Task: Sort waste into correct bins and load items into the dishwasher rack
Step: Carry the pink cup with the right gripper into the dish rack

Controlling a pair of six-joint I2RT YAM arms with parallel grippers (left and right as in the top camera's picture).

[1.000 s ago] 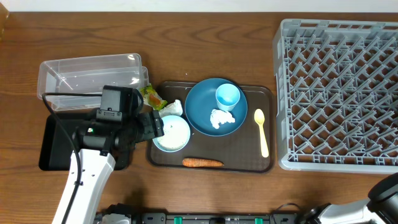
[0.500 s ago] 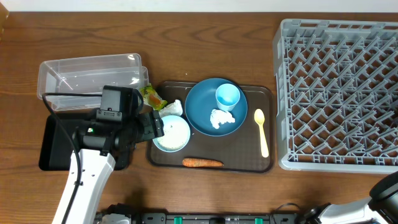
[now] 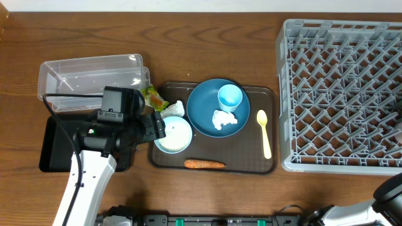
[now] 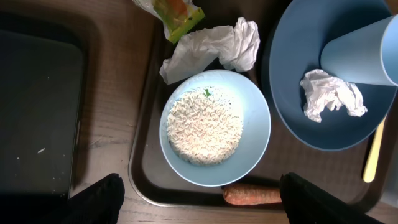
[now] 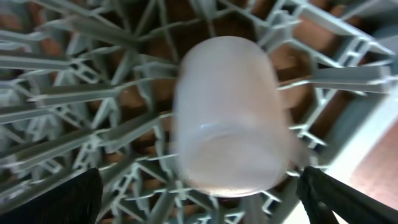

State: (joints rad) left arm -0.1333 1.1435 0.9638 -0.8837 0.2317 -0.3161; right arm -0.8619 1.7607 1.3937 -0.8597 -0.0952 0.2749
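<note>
My left gripper is open and empty, above the near rim of the light blue bowl, which holds rice grains. An orange carrot lies below the bowl. A tissue and a green-and-orange wrapper lie beyond it. The dark blue plate carries a light blue cup and a tissue. The yellow spoon lies to its right. My right gripper is open over the grey rack, with the blurred pale pink cup between its fingers, not gripped.
The tableware and waste sit on a dark brown serving tray. The clear tub and the black tray are to its left, under my left arm. The right arm shows only at the overhead view's bottom right corner.
The left arm and the things on the brown tray have not moved. A small grey shape has appeared at the right edge of the overhead view, over the rack.
</note>
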